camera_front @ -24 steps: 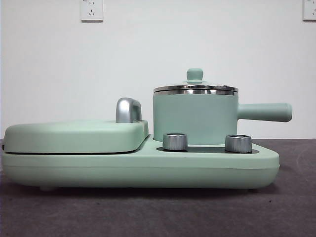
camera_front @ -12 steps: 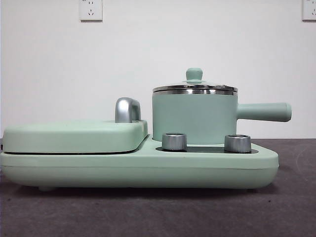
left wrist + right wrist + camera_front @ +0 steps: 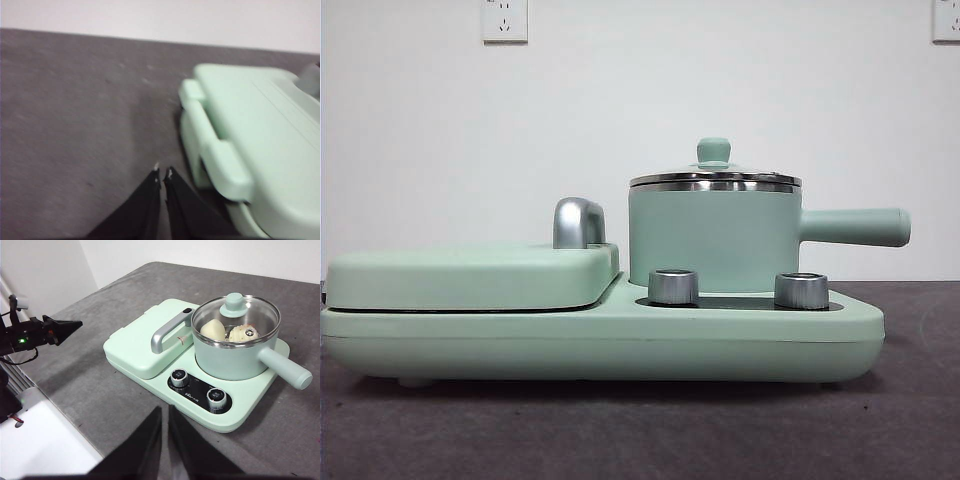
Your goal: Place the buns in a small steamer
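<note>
The small steamer (image 3: 713, 238) (image 3: 235, 352) is a mint-green pot on the right of the green base, its glass lid with the green knob (image 3: 714, 151) (image 3: 233, 304) on and its long handle pointing right. Through the lid in the right wrist view both buns lie inside: a smooth one (image 3: 212, 330) and a ridged, speckled one (image 3: 243, 333). My right gripper (image 3: 165, 409) hovers shut above the near table, well short of the pot. Shut and empty, my left gripper (image 3: 163, 170) hangs over the grey table beside the base's left end, and shows as a black tip (image 3: 65, 326) in the right wrist view.
A flat mint-green hinged griddle (image 3: 470, 275) (image 3: 142, 342) (image 3: 250, 140) with a chrome handle (image 3: 578, 222) (image 3: 165, 332) fills the base's left half. Two steel knobs (image 3: 674, 286) (image 3: 801, 290) stand in front of the pot. Grey cloth covers the table (image 3: 640, 430); its edge (image 3: 60, 425) drops off at the left.
</note>
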